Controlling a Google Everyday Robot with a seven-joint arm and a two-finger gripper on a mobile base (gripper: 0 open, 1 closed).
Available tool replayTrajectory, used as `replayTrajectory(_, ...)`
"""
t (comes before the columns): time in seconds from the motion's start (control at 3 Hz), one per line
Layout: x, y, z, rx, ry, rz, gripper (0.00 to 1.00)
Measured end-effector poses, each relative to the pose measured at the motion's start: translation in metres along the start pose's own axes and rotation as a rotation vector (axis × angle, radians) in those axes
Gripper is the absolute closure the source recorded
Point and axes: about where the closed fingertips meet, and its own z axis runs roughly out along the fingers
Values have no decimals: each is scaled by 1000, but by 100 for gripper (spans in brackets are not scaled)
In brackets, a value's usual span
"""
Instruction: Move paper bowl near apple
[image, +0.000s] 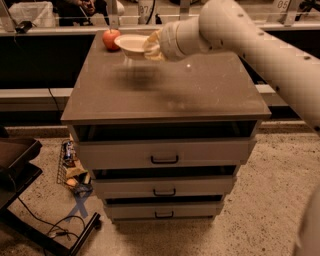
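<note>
1. Cabinet (210, 95): a low drawer unit with a flat, dull-brown top and pale grey-beige front. It is the reference piece for every entry below.
2. Drawers: three, stacked in the cabinet's front. Each has one dark bar handle at its centre: top (165, 160), middle (164, 192), bottom (164, 215).
3. Apple (111, 39): round, red-orange, with a short stem. It stands on the cabinet's top at the far left corner.
4. Paper bowl (130, 44): off-white, shallow and round, with a flared rim. It is held level above the cabinet's top, in from the far edge, just right of the apple. Its left rim overlaps the apple in view; whether they touch cannot be told. A soft shadow lies on the cabinet's top nearer the front than the bowl.
5. Gripper (150, 47): tan, two-fingered, over the far middle of the cabinet's top. Its fingers are clamped on the paper bowl's right rim.
6. Arm (250, 40): white and tubular, reaching in over the cabinet's right far corner.
7. Wire rack (70, 167): holds coloured packets and stands on the floor at the cabinet's lower left.
8. Tape cross (77, 207): blue, on the floor left of the cabinet's base.
9. Cables (55, 227): black, on the floor left of the cabinet's base.
</note>
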Motion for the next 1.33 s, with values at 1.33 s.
replayTrajectory(1.33, 80, -72, 67, -58, 47, -130, 100)
